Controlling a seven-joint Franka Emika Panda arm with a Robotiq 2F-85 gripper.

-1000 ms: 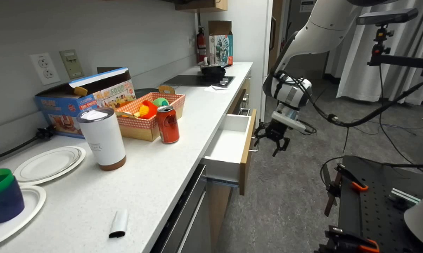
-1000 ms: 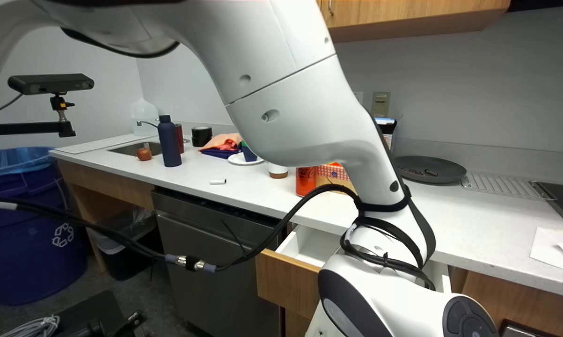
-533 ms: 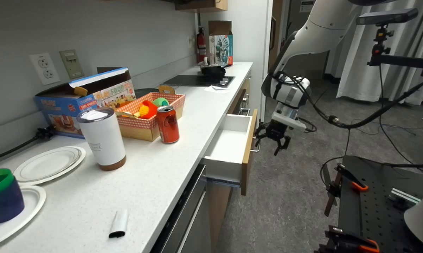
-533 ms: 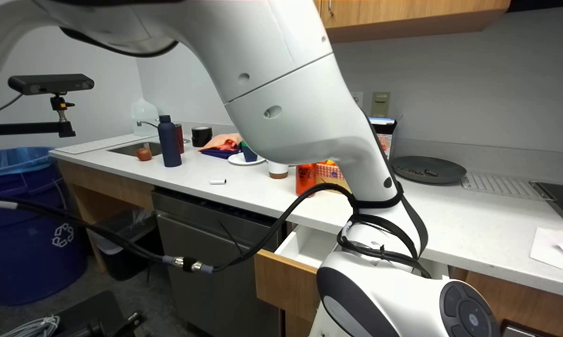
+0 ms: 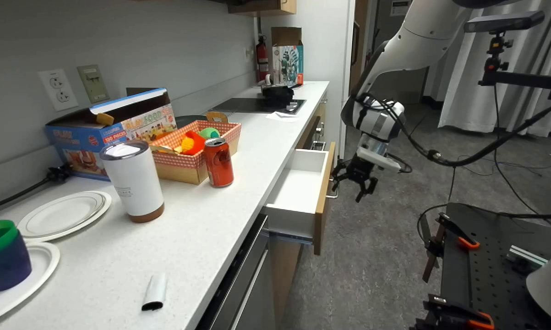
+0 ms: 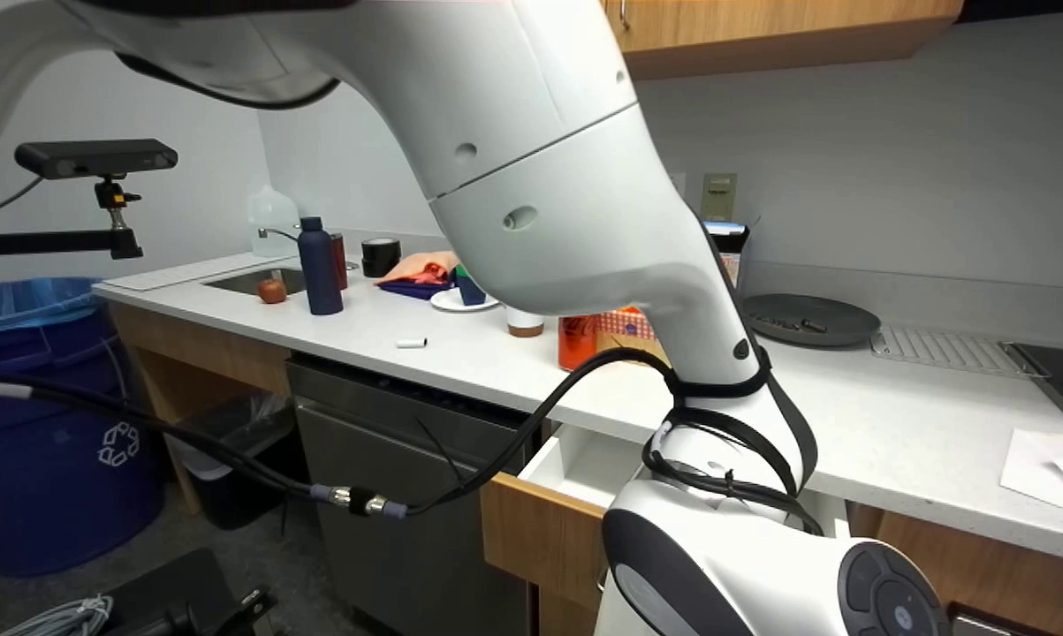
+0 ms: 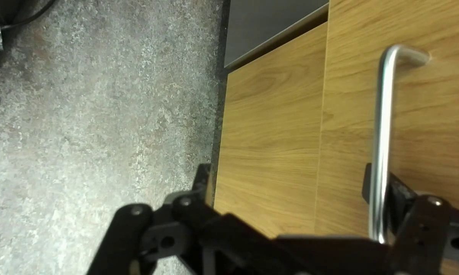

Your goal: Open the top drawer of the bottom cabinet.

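The gripper (image 7: 292, 181) has its fingers spread wide. In the wrist view the right-side finger (image 7: 401, 198) is tucked behind the handle (image 7: 382, 141), between bar and wood, tip showing past the bar's left edge; can't tell if it bears on the metal. The left-side finger (image 7: 201, 177) is well apart, over the floor (image 7: 118, 114). The top drawer (image 5: 298, 188) stands well out of the bottom cabinet (image 6: 1013, 574), below the countertop (image 5: 229, 220), white box visible in both exterior views. In an exterior view the gripper is just right of the drawer front (image 5: 323, 211), red can (image 5: 219, 165) to the left on the countertop. A grey appliance front (image 6: 398, 512) is just left of the drawer in an exterior view; arm (image 6: 725, 548) covers the drawer's right part there.
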